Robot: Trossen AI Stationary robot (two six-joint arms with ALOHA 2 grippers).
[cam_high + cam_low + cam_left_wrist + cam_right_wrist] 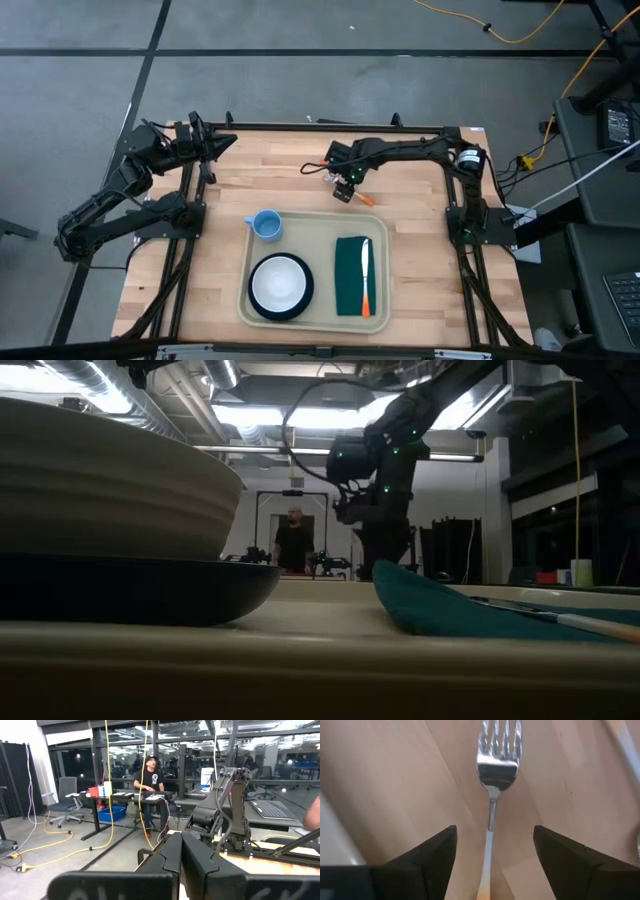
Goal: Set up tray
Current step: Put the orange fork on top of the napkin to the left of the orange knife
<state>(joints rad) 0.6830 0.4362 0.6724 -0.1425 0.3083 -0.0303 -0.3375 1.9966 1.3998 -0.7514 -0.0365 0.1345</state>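
The beige tray lies at the table's near middle. It carries a blue cup, a white bowl on a dark plate, and a green napkin with an orange-handled knife on top. A fork with an orange handle lies flat on the wood just beyond the tray's far rim. My right gripper is low over the fork and open, one finger on either side of its neck, touching nothing. My left gripper is shut and waits at the far left edge.
Bare wood lies between the tray and the far edge, and along both sides of the tray. In the low view the bowl and plate fill the near left, and the napkin and knife the right. A person stands in the room beyond.
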